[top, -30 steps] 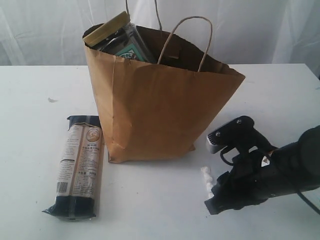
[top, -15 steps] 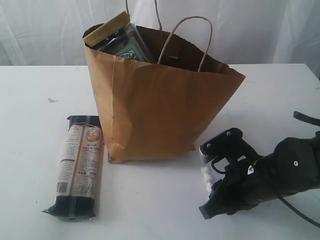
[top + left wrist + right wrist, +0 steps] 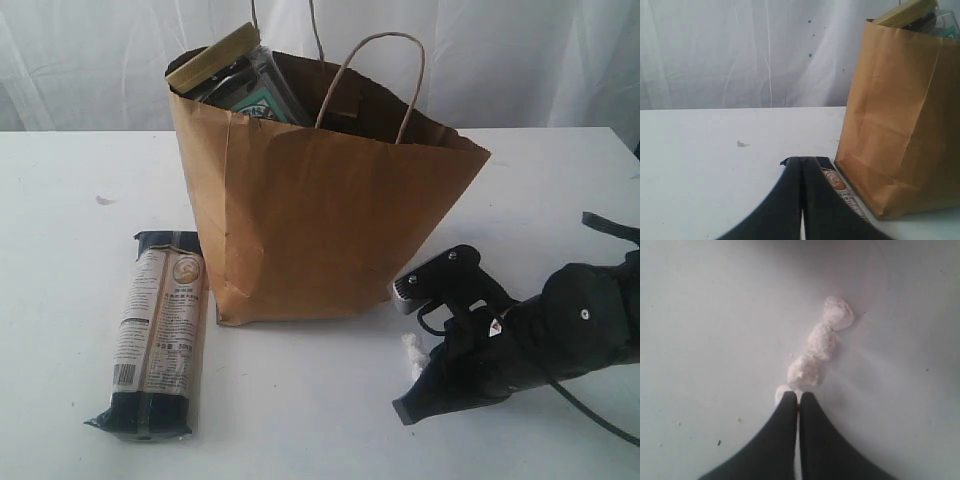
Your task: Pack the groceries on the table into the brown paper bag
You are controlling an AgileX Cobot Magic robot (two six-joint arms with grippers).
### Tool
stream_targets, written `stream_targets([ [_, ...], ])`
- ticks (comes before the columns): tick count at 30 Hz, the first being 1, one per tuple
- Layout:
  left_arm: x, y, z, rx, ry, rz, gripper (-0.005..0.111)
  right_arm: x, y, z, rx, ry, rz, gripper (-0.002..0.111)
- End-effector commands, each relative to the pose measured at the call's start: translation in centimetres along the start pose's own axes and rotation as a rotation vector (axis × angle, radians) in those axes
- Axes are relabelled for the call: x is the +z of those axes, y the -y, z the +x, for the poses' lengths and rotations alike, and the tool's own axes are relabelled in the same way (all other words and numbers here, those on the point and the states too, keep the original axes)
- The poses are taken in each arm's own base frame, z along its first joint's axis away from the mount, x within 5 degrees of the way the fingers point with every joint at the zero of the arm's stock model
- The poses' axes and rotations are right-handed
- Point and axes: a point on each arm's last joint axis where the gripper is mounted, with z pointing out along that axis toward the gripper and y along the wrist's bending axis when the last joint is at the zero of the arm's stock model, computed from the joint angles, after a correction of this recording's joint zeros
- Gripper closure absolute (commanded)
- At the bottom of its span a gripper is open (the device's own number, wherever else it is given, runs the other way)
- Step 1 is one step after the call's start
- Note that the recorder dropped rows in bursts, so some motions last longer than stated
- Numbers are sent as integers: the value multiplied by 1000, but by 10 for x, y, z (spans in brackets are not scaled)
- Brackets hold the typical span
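While the brown paper bag [image 3: 320,220] is standing upright near the middle of the table [image 3: 300,410], we are holding our right pincer low and our left one well above the table, both with their fingers pressed together, and neither is gripping anything.

Our right pincer [image 3: 798,397] is showing only a hairline seam between its two dark fingers. Its tips are sitting at the near end of a short row of white crumbs [image 3: 820,347] lying on the table. Whether the tips are actually touching the nearest crumb, we cannot tell. In the exterior view this arm is reaching in low from the right, in front of the bag's right lower corner and apart from the paper.

Our left pincer [image 3: 801,162] is likewise showing its fingers squeezed flat against each other. It is pointing towards the dark end of the long dark-blue/beige packet [image 3: 160,330]; it is not in contact with it.

That packet is lying flat on the table just beside the bag's left side, lengthwise along it, with its far end close to the bag's lower left corner.

The bag's mouth is gaping open, its two twisted handles [image 3: 372,70] are arching above the rim, and the tan-lidded nut jar [image 3: 212,57] is poking out tilted at the top left corner. Behind everything a white curtain [image 3: 520,60] is hanging.
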Motion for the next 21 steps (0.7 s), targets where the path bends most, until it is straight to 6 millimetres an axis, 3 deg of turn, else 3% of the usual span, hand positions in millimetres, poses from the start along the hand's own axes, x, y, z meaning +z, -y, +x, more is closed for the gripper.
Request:
stream_targets([
  [1, 0, 1, 1, 9, -4, 6, 107, -11, -5, -4, -40, -42, -46, 108],
  [8, 0, 1, 1, 9, -4, 6, 107, -31, -7, -8, -78, 2, -46, 108],
  [13, 0, 1, 1, 9, -4, 6, 107, -31, -6, -10, -78, 29, -34, 107],
  [15, 0, 1, 1, 9, -4, 6, 107, -26, -5, -10, -76, 24, -30, 100],
  [21, 0, 1, 1, 9, -4, 6, 107, -7, -1, -10, -90, 21, -4, 60],
])
